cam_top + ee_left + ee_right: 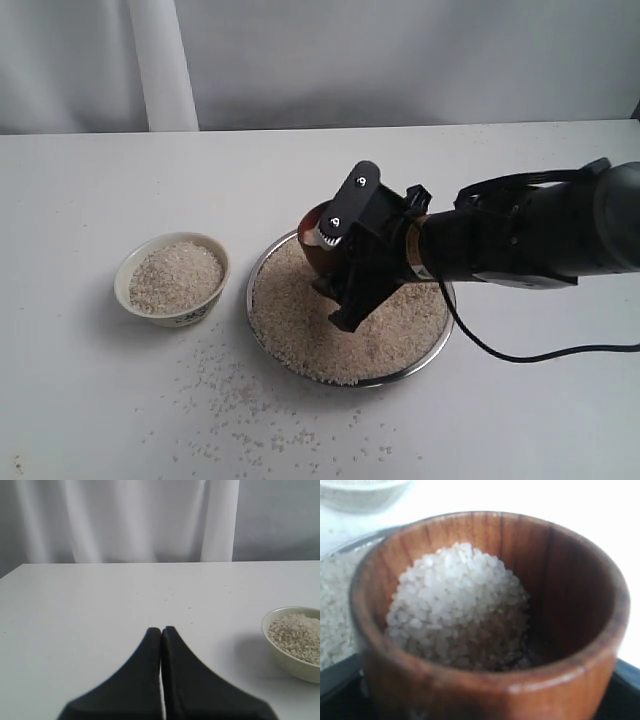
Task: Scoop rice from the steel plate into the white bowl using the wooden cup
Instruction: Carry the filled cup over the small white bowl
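A brown wooden cup point(316, 245) of pale rice point(460, 605) is clasped in the right gripper point(338, 270) at a shiny steel plate's point(400, 378) far rim. The left gripper's point(161, 630) fingers are pressed together.

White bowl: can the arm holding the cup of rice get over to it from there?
Probably yes. The right gripper holds the cup over the plate, and the bowl sits close beside that plate with nothing standing between.
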